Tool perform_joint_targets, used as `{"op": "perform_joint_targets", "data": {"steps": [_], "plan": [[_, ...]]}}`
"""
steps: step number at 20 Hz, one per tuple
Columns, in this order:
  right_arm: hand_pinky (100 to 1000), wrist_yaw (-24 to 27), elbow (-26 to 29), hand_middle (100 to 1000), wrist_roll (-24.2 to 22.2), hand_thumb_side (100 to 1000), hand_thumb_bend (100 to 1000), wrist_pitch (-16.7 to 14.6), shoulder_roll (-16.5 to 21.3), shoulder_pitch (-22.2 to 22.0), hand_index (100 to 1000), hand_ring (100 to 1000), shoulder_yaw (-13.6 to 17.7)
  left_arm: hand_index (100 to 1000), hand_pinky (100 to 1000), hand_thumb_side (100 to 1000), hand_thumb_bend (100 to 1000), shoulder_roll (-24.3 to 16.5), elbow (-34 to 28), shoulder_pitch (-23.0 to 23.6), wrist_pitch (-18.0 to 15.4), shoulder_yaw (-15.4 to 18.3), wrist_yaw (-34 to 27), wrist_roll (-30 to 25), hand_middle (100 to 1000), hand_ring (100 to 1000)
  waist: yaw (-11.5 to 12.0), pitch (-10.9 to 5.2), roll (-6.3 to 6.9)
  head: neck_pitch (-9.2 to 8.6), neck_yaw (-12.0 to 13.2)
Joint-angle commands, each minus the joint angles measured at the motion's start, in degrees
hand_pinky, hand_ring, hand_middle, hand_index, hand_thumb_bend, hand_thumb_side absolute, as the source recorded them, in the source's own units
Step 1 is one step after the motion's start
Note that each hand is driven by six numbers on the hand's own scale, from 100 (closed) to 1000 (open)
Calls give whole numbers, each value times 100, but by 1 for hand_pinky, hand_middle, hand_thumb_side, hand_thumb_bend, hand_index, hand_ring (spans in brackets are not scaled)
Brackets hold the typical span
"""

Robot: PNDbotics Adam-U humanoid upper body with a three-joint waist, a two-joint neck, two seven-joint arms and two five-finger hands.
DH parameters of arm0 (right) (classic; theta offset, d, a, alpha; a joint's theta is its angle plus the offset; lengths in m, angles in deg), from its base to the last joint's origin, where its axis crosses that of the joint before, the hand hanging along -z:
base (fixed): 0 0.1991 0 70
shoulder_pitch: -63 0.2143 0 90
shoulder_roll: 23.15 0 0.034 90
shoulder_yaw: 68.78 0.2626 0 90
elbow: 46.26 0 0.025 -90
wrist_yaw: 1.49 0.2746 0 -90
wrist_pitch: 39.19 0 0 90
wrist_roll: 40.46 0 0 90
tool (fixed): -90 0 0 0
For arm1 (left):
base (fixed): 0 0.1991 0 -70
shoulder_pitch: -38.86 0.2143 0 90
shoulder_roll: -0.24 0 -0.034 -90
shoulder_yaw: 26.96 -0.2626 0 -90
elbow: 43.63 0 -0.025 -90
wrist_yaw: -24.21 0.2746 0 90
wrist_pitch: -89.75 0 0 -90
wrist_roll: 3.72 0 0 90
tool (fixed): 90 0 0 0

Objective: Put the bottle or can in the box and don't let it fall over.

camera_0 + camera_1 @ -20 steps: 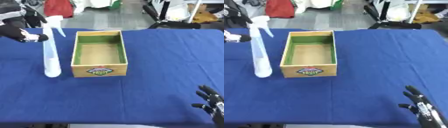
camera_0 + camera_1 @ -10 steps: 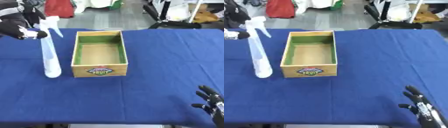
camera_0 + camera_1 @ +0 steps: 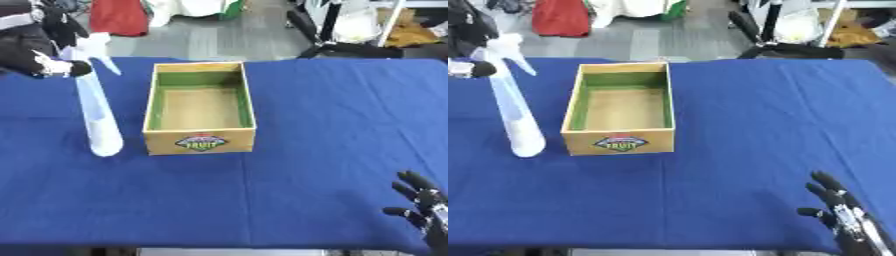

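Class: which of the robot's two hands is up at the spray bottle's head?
The left hand, at the spray bottle; the right hand idles open at the lower right corner.

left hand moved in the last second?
Yes. The left hand has closed in on the top of the spray bottle, moving up slightly; its fingertip now sits at the bottle's neck. The bottle's base has not shifted.

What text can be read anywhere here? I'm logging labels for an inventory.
"FRUIT": on the diamond-shaped label on the near wall of the wooden box; its smaller print is too blurred to read.
The spray bottle shows no readable text.
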Motion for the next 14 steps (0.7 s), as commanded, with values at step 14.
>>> {"op": "perform_joint_targets", "data": {"steps": [14], "plan": [[722,13,50,1000,-7,830,100,-19,97,11,1000,998,37,846,722,742,495,-309,-41,-206,92,432,27,497,659,712,-1,-62,22,28,5]]}}
